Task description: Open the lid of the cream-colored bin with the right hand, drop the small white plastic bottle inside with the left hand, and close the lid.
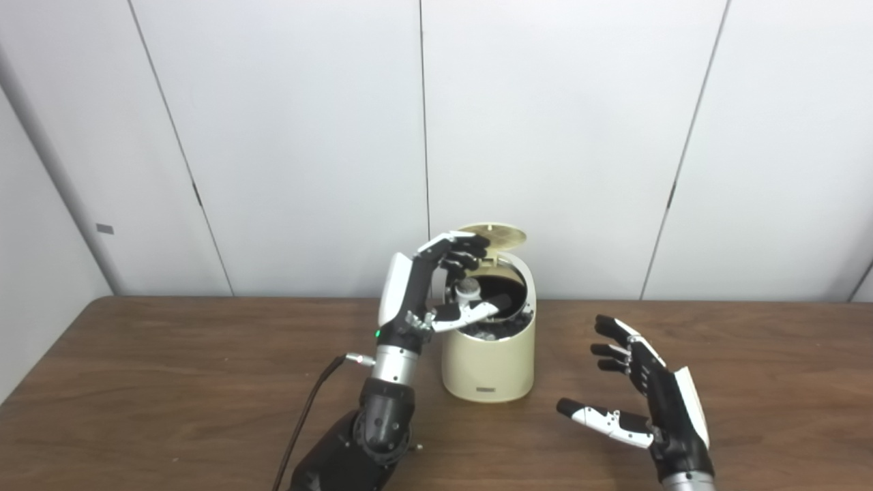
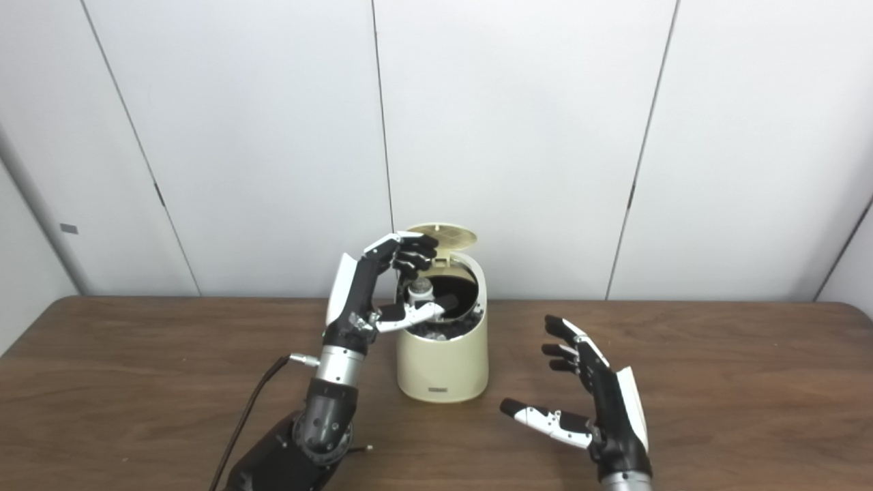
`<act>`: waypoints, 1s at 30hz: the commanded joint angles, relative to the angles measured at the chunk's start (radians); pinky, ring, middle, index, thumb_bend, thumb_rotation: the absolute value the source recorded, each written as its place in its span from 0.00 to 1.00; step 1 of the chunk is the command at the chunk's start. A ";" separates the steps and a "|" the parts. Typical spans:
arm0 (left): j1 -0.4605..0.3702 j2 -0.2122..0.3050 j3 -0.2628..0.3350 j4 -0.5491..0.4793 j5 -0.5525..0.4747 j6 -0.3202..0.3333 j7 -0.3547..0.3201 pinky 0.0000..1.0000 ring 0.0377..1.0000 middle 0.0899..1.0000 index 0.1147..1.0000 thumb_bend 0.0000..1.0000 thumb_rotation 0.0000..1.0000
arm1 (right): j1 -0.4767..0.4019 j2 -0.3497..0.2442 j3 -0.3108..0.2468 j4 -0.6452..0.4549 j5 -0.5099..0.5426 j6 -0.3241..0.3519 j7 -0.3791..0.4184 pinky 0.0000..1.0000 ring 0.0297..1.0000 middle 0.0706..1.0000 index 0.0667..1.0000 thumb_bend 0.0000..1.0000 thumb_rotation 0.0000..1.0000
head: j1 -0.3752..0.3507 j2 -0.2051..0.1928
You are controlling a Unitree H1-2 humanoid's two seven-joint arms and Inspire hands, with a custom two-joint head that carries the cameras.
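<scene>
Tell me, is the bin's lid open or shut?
Open. The lid is flipped up behind the cream bin, and its dark inside shows.

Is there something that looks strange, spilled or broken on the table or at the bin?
Nothing stands out. The cream bin stands upright on the table with its lid raised. The left hand is open above the small white bottle in the opening, and the right hand waits open beside it. No spill shows.

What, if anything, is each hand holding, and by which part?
Left hand holds nothing, over the open cream-colored bin. Right hand holds nothing.
</scene>
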 commanded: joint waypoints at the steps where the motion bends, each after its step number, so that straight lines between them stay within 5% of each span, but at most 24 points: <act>1: 0.002 0.029 0.034 -0.044 -0.024 0.015 -0.008 0.43 0.49 0.48 0.44 0.53 0.02 | -0.026 -0.010 -0.002 -0.022 0.011 -0.029 0.007 0.69 0.73 0.82 0.80 0.75 0.17 | 0.003 0.000; 12: 0.121 0.061 0.165 -0.221 -0.093 0.015 -0.131 0.46 0.50 0.44 0.43 0.52 0.00 | -0.019 -0.035 -0.010 -0.012 0.025 -0.038 0.018 0.66 0.73 0.82 0.79 0.74 0.17 | 0.012 -0.005; 18: 0.206 0.094 0.267 -0.295 -0.153 0.015 -0.293 0.45 0.55 0.46 0.42 0.52 0.00 | -0.024 -0.051 -0.013 -0.024 0.030 -0.034 0.027 0.66 0.73 0.81 0.79 0.71 0.20 | 0.012 0.004; 21: 0.238 0.102 0.304 -0.304 -0.153 0.015 -0.348 0.47 0.59 0.66 0.43 0.51 0.05 | -0.041 -0.064 -0.013 -0.031 0.023 -0.023 0.037 0.67 0.73 0.82 0.80 0.70 0.23 | 0.015 0.001; 24: 0.267 0.122 0.323 -0.303 -0.175 0.016 -0.433 0.55 0.66 0.75 0.73 0.69 0.01 | -0.067 -0.080 -0.009 -0.038 0.019 -0.024 0.051 0.67 0.75 0.82 0.80 0.69 0.22 | 0.015 0.000; 30: 0.285 0.159 0.346 -0.286 -0.157 0.024 -0.545 0.66 0.76 0.84 0.87 0.74 0.04 | -0.132 -0.116 0.006 -0.064 -0.011 0.001 0.087 0.67 0.77 0.84 0.82 0.68 0.22 | 0.012 -0.002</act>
